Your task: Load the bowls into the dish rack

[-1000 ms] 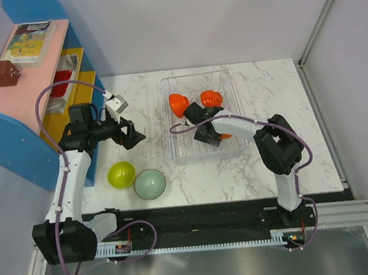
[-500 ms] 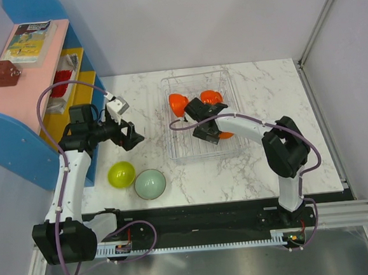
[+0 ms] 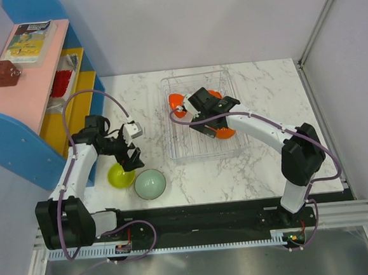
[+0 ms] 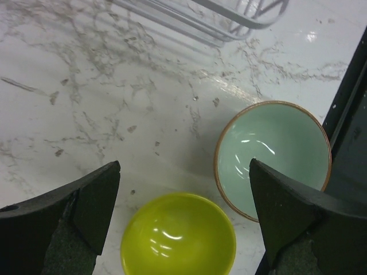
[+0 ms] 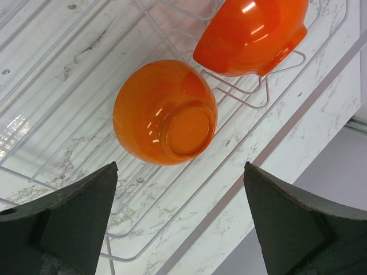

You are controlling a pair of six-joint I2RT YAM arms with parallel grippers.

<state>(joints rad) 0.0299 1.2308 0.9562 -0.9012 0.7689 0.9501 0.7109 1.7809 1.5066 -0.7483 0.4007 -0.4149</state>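
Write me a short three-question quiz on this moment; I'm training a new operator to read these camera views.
1. True or false: the lime-yellow bowl already sits in the dish rack.
2. The open left gripper hangs above: A) the lime-yellow bowl, B) the dish rack, C) a bare patch of table.
3. How many bowls stand on the table outside the rack?

Key: 1. False, it stands on the table. 2. A. 3. Two: the lime-yellow bowl and the grey-green bowl.
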